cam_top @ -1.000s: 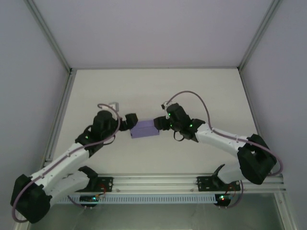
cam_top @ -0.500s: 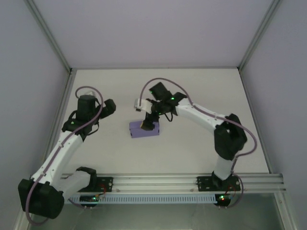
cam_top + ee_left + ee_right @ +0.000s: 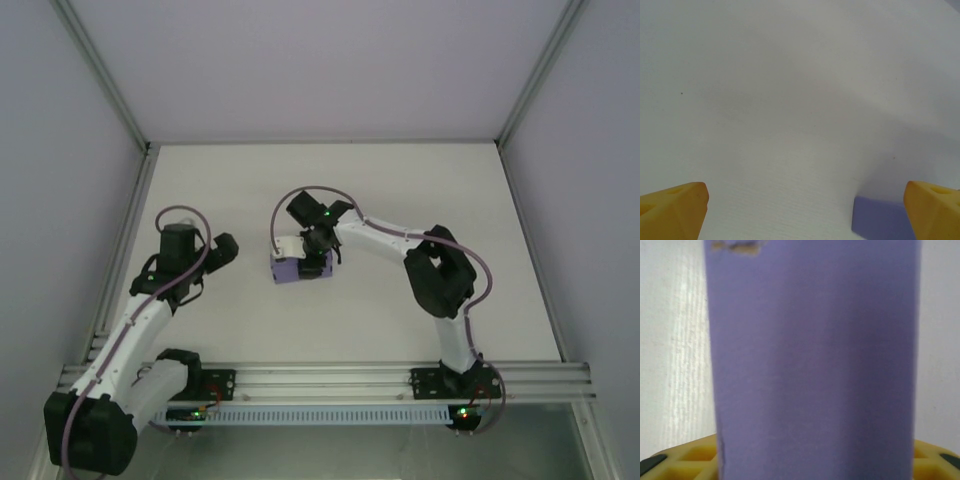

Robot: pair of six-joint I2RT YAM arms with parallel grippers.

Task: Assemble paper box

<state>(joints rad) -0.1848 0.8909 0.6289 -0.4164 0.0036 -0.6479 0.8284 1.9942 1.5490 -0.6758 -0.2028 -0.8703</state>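
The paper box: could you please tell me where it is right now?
In the top external view the paper box lies near the middle of the table, with the right claw down over it; the open left claw stands apart to its left.

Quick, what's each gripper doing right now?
Left gripper: open, holding nothing.
Right gripper: jaws straddle the paper box; whether they grip it cannot be told.
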